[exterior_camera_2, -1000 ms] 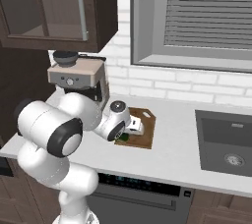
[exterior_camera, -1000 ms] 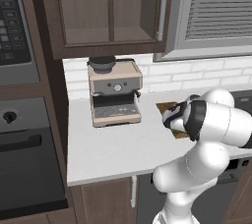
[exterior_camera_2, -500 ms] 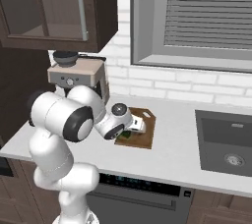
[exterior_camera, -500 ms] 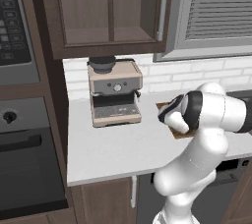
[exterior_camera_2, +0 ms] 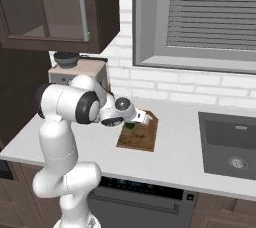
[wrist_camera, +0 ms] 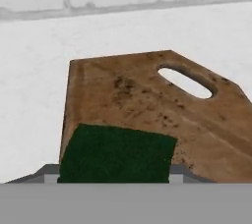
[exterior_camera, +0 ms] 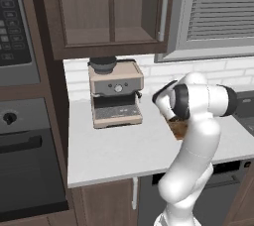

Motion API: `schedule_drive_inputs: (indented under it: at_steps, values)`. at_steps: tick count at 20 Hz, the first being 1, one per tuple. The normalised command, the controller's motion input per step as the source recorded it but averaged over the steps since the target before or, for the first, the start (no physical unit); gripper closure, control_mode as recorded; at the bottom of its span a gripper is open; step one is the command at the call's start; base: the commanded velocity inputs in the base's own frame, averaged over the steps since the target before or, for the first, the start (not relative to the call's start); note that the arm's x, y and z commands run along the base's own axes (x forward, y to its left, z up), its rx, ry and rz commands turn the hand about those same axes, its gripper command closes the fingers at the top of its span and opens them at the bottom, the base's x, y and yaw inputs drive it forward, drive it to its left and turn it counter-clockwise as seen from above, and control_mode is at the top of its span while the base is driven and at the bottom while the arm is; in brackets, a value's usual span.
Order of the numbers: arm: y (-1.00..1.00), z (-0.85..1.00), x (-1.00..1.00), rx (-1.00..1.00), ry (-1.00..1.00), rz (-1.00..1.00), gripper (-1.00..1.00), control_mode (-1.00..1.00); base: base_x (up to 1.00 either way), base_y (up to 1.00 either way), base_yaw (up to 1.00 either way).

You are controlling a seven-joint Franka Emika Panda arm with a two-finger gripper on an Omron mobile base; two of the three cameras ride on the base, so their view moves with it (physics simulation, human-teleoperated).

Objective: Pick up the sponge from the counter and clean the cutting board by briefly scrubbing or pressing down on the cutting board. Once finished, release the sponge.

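Sponge (wrist_camera: 117, 153): dark green, rough-looking flat top, rectangular, at the far left part of the cutting board (wrist_camera: 157, 115), between the tool's finger tips. Tool's fingers are wide apart around the sponge, low over the board. Board is brown wood, speckled grain, oval handle slot, clipped corners. It lies flat on the smooth pale grey tabletop (exterior_camera_2: 180, 147). Boxy beige coffee machine (exterior_camera: 115, 92) stands well left; white brick wall (exterior_camera_2: 200, 84) behind.

no text, label or number can be read anywhere
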Motion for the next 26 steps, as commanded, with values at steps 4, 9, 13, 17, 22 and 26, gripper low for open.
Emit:
schedule_drive_inputs:
  at_steps: [4, 9, 13, 17, 22, 26]
  values:
    - [-0.17, -0.62, 0.24, 0.00, -0.21, -0.03, 1.00, -1.00, 0.00, 0.00, 0.00]
    - [-0.33, -0.29, 0.08, 0.01, -0.21, 0.00, 1.00, -1.00, 0.00, 0.00, 0.00]
    - [-0.05, 0.00, 0.16, 0.00, -0.13, 0.00, 1.00, -1.00, 0.00, 0.00, 0.00]
    - [-0.18, 0.02, 0.33, 0.00, -0.05, 0.00, 1.00, -1.00, 0.00, 0.00, 0.00]
    - [-0.22, 0.00, 0.43, 0.00, 0.00, 0.00, 1.00, -1.00, 0.00, 0.00, 0.00]
    - [-0.22, 0.00, 0.53, 0.01, 0.00, 0.00, 1.00, -1.00, 0.00, 0.00, 0.00]
